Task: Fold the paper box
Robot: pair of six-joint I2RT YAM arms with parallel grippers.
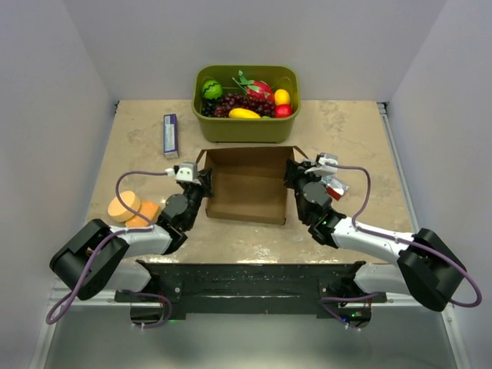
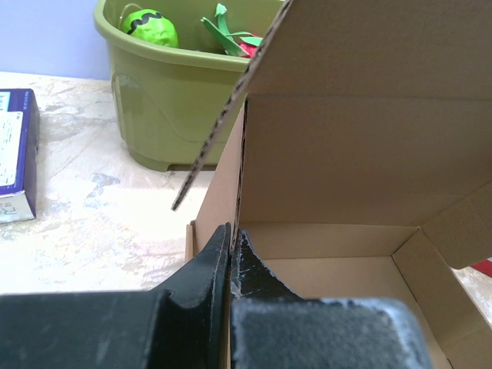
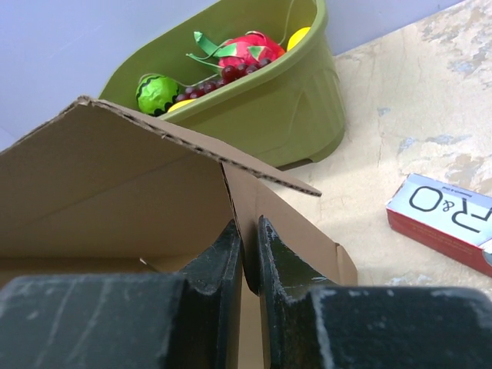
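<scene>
The paper box (image 1: pixel 246 184), plain brown cardboard, sits mid-table as a shallow open tray with its walls raised and its back flap standing up. My left gripper (image 1: pixel 204 182) is at the box's left wall. In the left wrist view the gripper (image 2: pixel 233 231) is shut on that wall, one finger inside the box (image 2: pixel 361 154) and one outside. My right gripper (image 1: pixel 292 178) is at the right wall. In the right wrist view the gripper (image 3: pixel 250 224) straddles the wall of the box (image 3: pixel 115 192) with a narrow gap showing between the wall and the outer finger.
An olive-green tub (image 1: pixel 246 127) of fruit stands just behind the box. A blue carton (image 1: pixel 171 135) lies at the back left. A red and white packet (image 1: pixel 334 188) lies right of my right gripper. An orange disc and an orange block rest by the left arm.
</scene>
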